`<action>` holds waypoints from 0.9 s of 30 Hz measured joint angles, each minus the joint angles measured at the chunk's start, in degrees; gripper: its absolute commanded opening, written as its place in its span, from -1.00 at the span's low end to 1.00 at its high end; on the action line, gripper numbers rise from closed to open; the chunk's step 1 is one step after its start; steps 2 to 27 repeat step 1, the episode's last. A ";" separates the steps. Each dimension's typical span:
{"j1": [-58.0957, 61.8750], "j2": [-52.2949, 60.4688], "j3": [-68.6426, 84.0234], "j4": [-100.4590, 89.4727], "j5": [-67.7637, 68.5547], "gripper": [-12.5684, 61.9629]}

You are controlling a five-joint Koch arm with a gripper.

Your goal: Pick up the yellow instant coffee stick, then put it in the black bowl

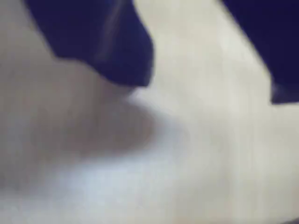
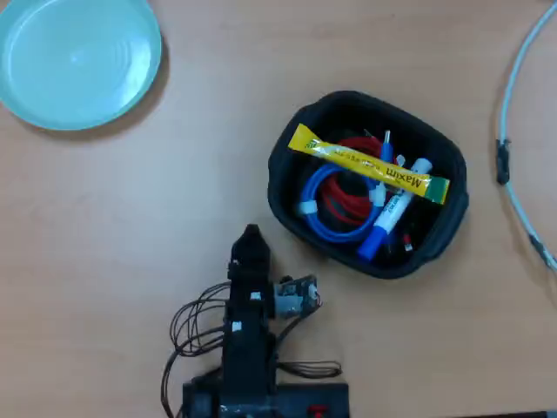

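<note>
In the overhead view the yellow instant coffee stick (image 2: 370, 164) lies flat across the top of the black bowl (image 2: 287, 205), green end to the right, resting on coiled red and blue cables and a white-and-blue marker (image 2: 392, 213). My gripper (image 2: 251, 233) is low near the table, left of and below the bowl, apart from it and holding nothing. In the blurred wrist view the gripper (image 1: 208, 93) shows as two dark blue jaws standing apart, with only bare table between them. The stick and bowl are out of the wrist view.
A round light-teal plate (image 2: 78, 61) sits at the top left. A pale cable (image 2: 513, 131) curves along the right edge. The arm's base and loose wires (image 2: 196, 326) are at the bottom centre.
</note>
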 measured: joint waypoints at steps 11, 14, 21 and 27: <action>0.09 0.00 0.35 -0.18 0.00 0.06; 0.09 0.00 0.35 -0.18 0.00 0.06; 0.09 0.00 0.35 -0.18 0.00 0.06; 0.09 0.00 0.35 -0.18 0.00 0.06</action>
